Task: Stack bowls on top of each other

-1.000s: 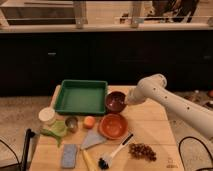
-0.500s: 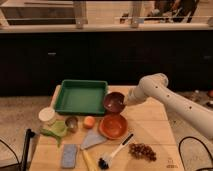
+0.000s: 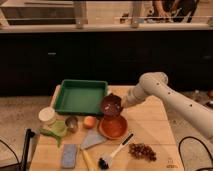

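Left side first: the green tray [image 3: 80,96] lies at the far left of the desk [image 3: 150,120], and a small metal cup [image 3: 71,123] stands in front of it, close enough that a bowl slipping leftward could knock into it. An orange fruit [image 3: 89,121] lies just left of the orange bowl [image 3: 113,127], so a nudge to that bowl could set it rolling. Now the middle: the maroon bowl [image 3: 111,105] looks tilted and raised, hanging over the far rim of the orange bowl, not yet nested. If it is let go here, off centre, it could catch the rim, tip and slide off toward the tray. Right of it, the end effector [image 3: 123,103] sits at the maroon bowl's right edge, touching it and apparently pinching the rim, though the grip itself is hard to make out. The orange bowl lies just nearer and slightly left of the end effector.
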Robot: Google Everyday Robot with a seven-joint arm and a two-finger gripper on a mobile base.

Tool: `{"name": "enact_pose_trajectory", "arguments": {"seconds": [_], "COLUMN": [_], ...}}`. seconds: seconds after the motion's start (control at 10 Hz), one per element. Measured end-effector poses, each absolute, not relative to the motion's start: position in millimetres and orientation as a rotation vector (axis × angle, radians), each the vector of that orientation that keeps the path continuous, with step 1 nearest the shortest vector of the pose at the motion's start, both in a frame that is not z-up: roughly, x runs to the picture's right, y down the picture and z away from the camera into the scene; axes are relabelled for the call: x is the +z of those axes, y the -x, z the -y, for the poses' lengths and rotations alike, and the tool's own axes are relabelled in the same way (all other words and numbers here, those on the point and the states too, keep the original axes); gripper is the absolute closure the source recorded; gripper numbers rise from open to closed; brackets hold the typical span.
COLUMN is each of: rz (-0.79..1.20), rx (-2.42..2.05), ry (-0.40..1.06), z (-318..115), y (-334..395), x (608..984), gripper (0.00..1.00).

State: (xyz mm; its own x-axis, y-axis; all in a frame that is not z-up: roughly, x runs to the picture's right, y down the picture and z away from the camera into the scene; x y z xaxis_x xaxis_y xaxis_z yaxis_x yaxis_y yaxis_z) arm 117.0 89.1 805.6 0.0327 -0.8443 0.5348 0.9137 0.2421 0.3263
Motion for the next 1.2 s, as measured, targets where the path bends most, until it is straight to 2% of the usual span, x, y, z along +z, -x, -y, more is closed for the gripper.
{"name": "enact_pose_trajectory", "arguments": {"seconds": [0.9, 1.0, 1.2], "rz": [1.026, 1.062, 1.084], "rx": [-1.496, -1.510, -1.528], "ry": [0.157, 0.156, 0.166], "z": [-131, -137, -143], "y": [-108, -112, -120], "x": [790, 791, 791], "gripper": [1.00, 0.96, 0.77]}}
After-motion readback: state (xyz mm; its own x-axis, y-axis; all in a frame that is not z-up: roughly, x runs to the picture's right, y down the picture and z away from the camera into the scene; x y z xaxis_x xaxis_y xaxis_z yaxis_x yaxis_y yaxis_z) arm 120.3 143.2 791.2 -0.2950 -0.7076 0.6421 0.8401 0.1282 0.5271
